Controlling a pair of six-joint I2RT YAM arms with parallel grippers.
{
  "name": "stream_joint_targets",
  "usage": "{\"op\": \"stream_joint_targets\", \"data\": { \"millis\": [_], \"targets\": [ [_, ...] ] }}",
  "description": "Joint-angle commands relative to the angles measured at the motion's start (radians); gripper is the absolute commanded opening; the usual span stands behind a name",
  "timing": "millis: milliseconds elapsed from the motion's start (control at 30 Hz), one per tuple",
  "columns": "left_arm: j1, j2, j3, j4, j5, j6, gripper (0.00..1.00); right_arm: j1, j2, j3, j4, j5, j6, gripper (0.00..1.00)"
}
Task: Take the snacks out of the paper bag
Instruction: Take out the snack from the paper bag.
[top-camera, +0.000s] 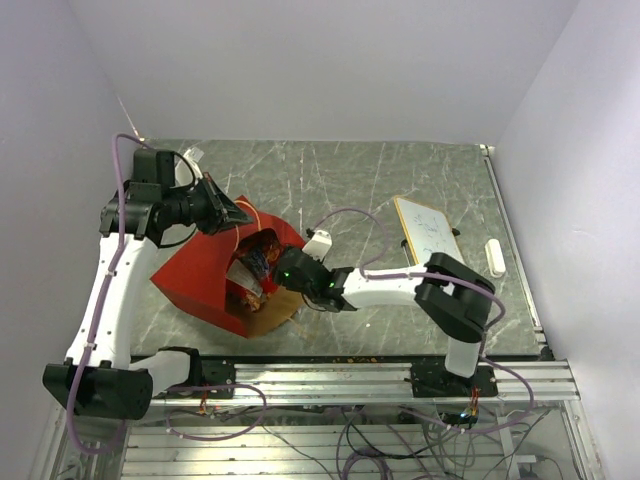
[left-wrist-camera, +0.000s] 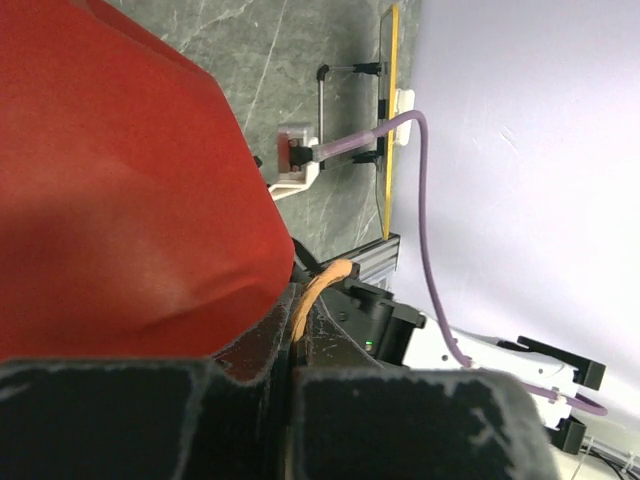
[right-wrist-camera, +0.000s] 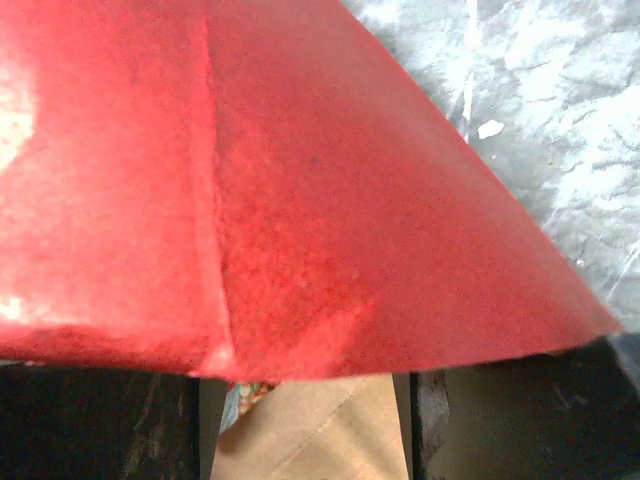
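Filling both wrist views: red paper bag (left-wrist-camera: 120, 200)

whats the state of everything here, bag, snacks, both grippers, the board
paper bag: lying on its side, mouth open
snacks: inside the bag, just behind the mouth
left gripper: shut on the bag's string handle
right gripper: open, at the bag's mouth
wood-framed whiteboard: propped on its stand, apart from the bag
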Motion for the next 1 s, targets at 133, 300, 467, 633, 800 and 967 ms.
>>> {"op": "stream_joint_targets", "data": {
  "millis": [133, 300, 467, 633, 800, 967],
  "targets": [
    [0.004, 0.015, 0.073, -0.031, 0.008, 0.007, 0.07, 0.016, 0.139, 0.082, 0.094, 0.214, -0.034, 0.57],
    [0.003, 0.018, 0.067, -0.055, 0.011, 0.02, 0.07, 0.017, 0.176, 0.087, 0.248, 0.243, -0.156, 0.54],
    [0.004, 0.021, 0.063, -0.036, 0.007, 0.003, 0.07, 0.012, 0.222, 0.083, 0.377, 0.235, -0.28, 0.47],
    [0.004, 0.054, 0.119, -0.033, -0.045, 0.013, 0.07, -0.005, 0.211, 0.126, 0.354, 0.109, -0.405, 0.12],
    [0.005, 0.138, 0.231, -0.064, -0.103, 0.045, 0.07, -0.008, 0.062, 0.06, 0.293, -0.059, -0.527, 0.0],
    [0.009, 0.236, 0.353, -0.081, -0.177, 0.103, 0.07, -0.014, -0.121, -0.01, 0.276, -0.193, -0.678, 0.0]
  ]
}}
